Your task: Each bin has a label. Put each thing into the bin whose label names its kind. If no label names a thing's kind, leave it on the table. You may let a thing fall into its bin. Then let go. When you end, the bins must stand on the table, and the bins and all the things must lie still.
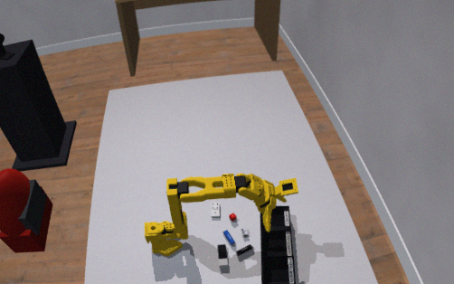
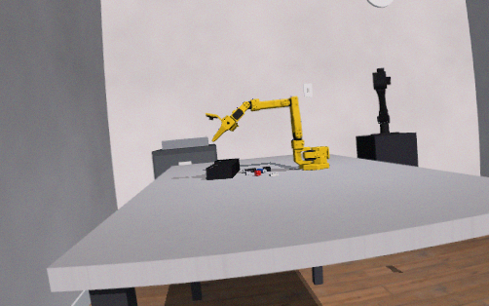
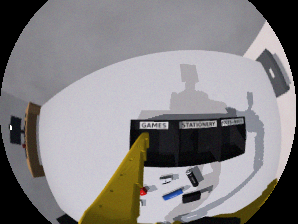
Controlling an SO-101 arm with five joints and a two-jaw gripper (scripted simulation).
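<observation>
My gripper is open and empty, raised above the far end of a row of black bins. The bins also show in the exterior view and in the wrist view, where white labels read "GAMES" and "STATIONERY"; a third label is cut off. On the table left of the bins lie a white flat piece, a red ball, a small white die, a blue stick, a black bar and a black-and-white block.
The arm's yellow base stands left of the things. A wooden table's legs are at the back. A black stand and a red object stand on the floor at the left.
</observation>
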